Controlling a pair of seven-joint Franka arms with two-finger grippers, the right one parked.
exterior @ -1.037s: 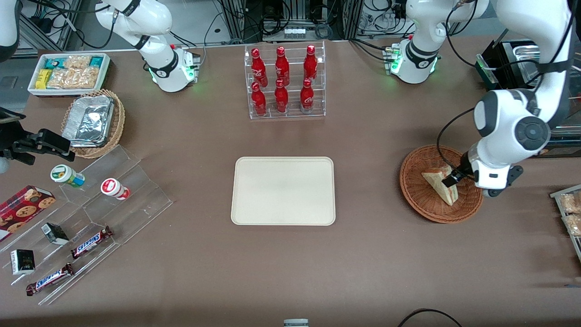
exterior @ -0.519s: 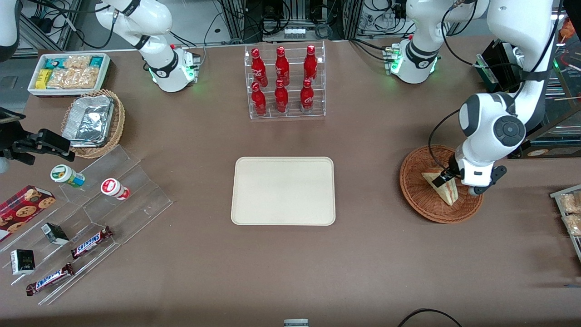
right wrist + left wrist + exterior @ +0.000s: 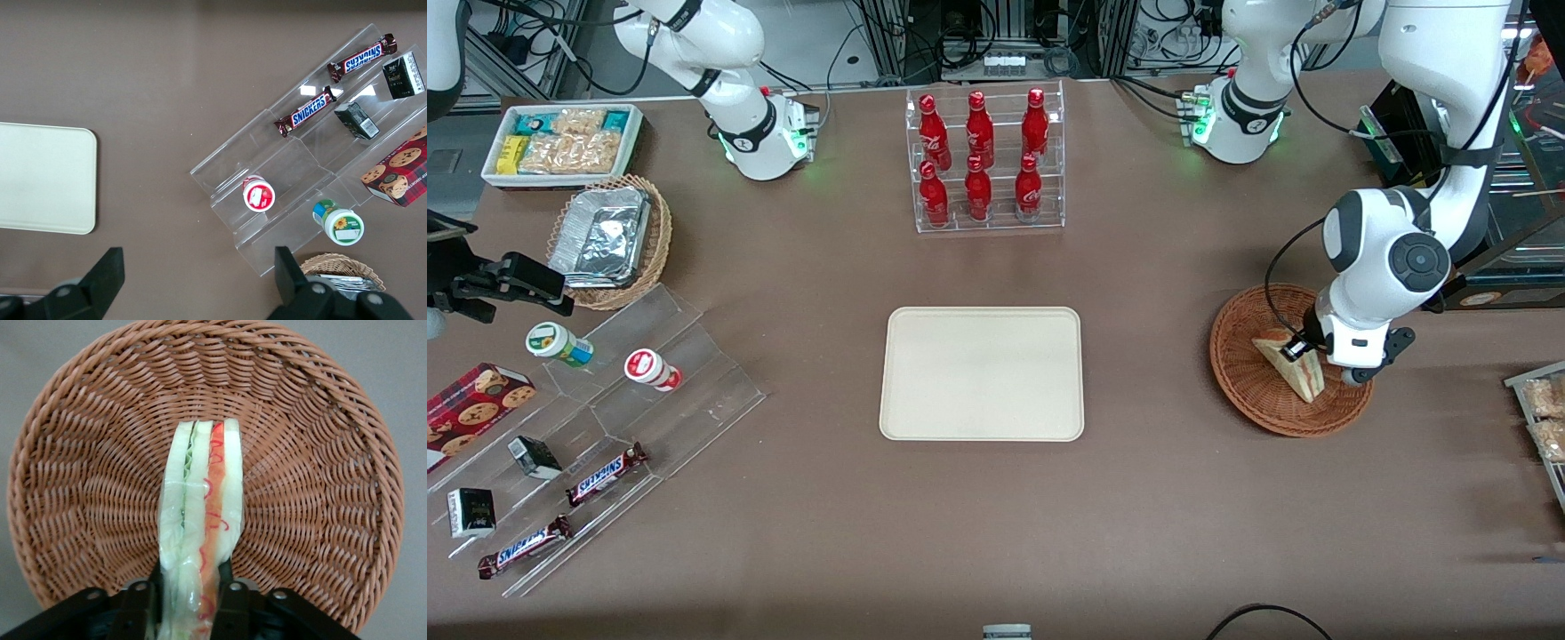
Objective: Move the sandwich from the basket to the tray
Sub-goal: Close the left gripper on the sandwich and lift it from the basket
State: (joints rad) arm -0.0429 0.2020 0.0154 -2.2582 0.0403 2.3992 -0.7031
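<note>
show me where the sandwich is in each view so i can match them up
Front view: the sandwich lies in the basket, toward the working arm's end of the table, with the gripper on it.
Left wrist view: the sandwich stands on edge between the gripper's fingers.
Right wrist view: not in it.
Shared landmark: the basket.

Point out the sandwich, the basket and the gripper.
sandwich [image 3: 200,520]: left wrist view, cut edge with filling.
basket [image 3: 1240,360]: front view, bare woven floor.
gripper [image 3: 190,597]: left wrist view, between fingertips clamping the sandwich.

The gripper [image 3: 190,603] is covering the sandwich's [image 3: 200,520] near end, where the frame edge is cutting both off. The arm is hiding part of the basket [image 3: 1249,373].
</note>
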